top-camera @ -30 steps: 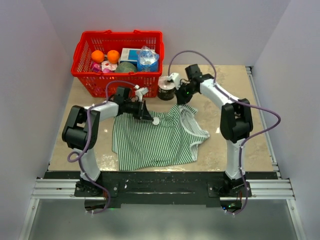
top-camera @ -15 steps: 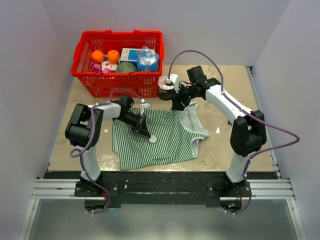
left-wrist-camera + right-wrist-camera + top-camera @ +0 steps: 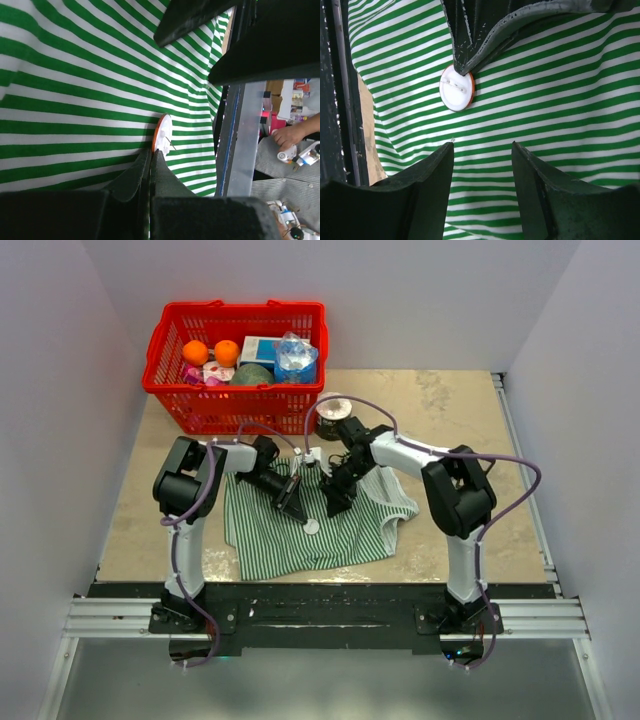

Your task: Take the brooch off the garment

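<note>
Though mottled, beige table [image 3: 460, 405], pale walls [image 3: 420, 300].

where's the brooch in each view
Top external: brooch just below centre, on the garment.
Left wrist: brooch at centre, seen edge-on.
Right wrist: brooch upper left, white face showing.
Shared landmark: the left gripper, its shut tips on the brooch's edge.

Pale lilac walls [image 3: 60, 390] on three sides of a beige mottled tabletop [image 3: 450, 410], black front rail [image 3: 320, 605]

Round white brooch [image 3: 456, 88], pin-back showing, over spread striped garment [image 3: 260, 540].
</note>
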You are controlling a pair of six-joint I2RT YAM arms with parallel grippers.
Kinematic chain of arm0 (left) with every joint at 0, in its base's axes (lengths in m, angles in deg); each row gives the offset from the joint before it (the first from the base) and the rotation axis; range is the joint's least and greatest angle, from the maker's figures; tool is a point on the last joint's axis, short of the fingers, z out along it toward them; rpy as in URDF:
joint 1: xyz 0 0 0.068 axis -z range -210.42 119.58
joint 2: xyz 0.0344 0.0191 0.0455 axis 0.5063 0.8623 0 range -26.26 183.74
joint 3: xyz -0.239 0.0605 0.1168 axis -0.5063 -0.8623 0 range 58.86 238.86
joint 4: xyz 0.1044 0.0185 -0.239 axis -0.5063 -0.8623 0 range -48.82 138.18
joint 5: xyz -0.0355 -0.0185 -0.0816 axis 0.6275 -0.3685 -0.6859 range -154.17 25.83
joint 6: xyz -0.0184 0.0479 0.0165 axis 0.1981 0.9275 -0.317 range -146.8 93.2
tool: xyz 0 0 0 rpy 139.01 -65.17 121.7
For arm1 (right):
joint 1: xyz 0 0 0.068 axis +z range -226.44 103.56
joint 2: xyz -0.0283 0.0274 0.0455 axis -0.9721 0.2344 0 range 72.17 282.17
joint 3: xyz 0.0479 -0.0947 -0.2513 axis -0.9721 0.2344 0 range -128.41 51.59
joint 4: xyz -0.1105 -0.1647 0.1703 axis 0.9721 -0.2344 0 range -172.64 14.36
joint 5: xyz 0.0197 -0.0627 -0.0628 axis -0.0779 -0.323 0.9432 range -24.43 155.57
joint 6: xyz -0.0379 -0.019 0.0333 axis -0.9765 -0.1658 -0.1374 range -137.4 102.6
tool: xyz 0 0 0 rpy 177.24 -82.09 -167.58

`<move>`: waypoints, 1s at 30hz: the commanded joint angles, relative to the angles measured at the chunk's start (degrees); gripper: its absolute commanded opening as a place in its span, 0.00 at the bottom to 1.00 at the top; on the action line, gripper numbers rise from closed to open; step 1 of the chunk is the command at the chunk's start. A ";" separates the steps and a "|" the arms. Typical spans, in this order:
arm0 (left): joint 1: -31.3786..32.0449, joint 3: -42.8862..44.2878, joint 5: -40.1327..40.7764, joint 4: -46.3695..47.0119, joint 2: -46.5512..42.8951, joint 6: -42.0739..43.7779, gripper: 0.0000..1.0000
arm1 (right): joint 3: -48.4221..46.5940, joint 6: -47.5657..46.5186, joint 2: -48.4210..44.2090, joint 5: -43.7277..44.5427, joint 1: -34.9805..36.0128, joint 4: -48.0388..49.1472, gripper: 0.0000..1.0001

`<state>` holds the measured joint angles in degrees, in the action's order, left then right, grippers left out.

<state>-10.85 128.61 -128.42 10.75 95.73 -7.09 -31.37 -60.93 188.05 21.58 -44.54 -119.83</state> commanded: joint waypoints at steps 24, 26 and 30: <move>-3.13 -11.83 3.07 14.93 -11.25 -17.15 0.00 | -5.12 24.97 7.10 -4.98 0.18 6.01 0.50; -4.19 -13.76 4.65 16.41 -12.74 -18.99 0.00 | -0.21 30.31 1.39 -1.20 -0.17 11.02 0.51; -5.51 -16.40 4.75 18.44 -13.98 -21.37 0.00 | 6.40 33.24 -3.91 -1.62 0.44 23.77 0.58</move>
<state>-15.00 114.23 -124.90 25.60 84.80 -24.73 -28.31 -33.15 190.39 18.65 -44.48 -108.11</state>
